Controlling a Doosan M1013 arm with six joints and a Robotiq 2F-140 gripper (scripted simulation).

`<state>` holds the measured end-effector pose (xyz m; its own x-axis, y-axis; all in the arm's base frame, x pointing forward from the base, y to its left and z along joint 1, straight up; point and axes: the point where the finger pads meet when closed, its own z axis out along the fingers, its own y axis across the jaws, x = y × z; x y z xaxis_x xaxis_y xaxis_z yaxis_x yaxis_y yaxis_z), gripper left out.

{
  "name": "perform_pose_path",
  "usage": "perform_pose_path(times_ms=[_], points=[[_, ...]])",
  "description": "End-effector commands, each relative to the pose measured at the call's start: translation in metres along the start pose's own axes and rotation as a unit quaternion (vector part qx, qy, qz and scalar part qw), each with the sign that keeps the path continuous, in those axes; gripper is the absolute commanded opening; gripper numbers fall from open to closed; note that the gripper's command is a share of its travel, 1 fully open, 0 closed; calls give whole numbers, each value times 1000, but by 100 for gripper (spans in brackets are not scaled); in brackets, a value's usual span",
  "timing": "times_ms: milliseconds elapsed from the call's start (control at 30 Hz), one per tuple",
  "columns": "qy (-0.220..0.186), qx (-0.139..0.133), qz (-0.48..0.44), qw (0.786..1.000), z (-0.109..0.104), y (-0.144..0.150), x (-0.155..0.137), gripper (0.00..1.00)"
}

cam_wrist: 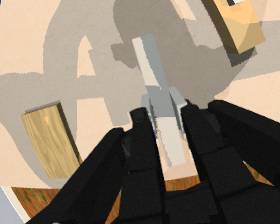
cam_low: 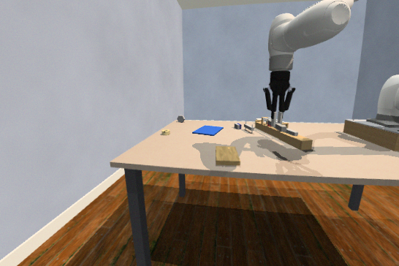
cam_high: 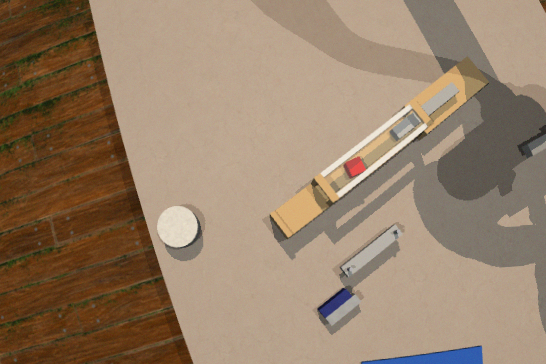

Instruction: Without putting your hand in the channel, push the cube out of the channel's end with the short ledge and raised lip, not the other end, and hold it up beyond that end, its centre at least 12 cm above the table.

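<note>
The red cube (cam_high: 355, 167) sits inside the wooden channel (cam_high: 300, 208) (cam_low: 292, 137), between its white side rails, nearer the lower-left end. That end has a ledge with a dark raised lip. A grey block (cam_high: 404, 127) lies in the channel towards the other end, and a grey bar (cam_high: 440, 98) lies on the far ledge. My gripper (cam_low: 276, 115) (cam_wrist: 161, 102) is shut on a slim grey bar (cam_wrist: 151, 63) (cam_high: 535, 145), which is held level. It hangs beside the channel's far end, off to its right, outside the rails.
A second grey bar (cam_high: 371, 251) and a blue-and-grey block (cam_high: 339, 305) lie beside the channel. A white disc (cam_high: 177, 226) stands near the table's left edge. There are also a blue mat (cam_high: 425, 355) (cam_low: 207, 130), a wooden plank (cam_low: 227, 155) (cam_wrist: 50, 139) and the robot's base block (cam_low: 369, 132).
</note>
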<state>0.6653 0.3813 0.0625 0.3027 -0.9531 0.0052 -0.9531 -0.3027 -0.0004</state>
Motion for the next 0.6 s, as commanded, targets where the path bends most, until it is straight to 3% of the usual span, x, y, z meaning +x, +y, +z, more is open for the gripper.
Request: perform_pose_path(times_ms=[0,333,367,467,567], points=[[0,0,0,1000,0,0,0,0],[0,0,-1,1000,0,2,0,0],[0,0,-8,1000,-1,12,1,0],[0,0,-61,998,-1,87,9,0],[0,0,-100,995,2,139,15,0]])
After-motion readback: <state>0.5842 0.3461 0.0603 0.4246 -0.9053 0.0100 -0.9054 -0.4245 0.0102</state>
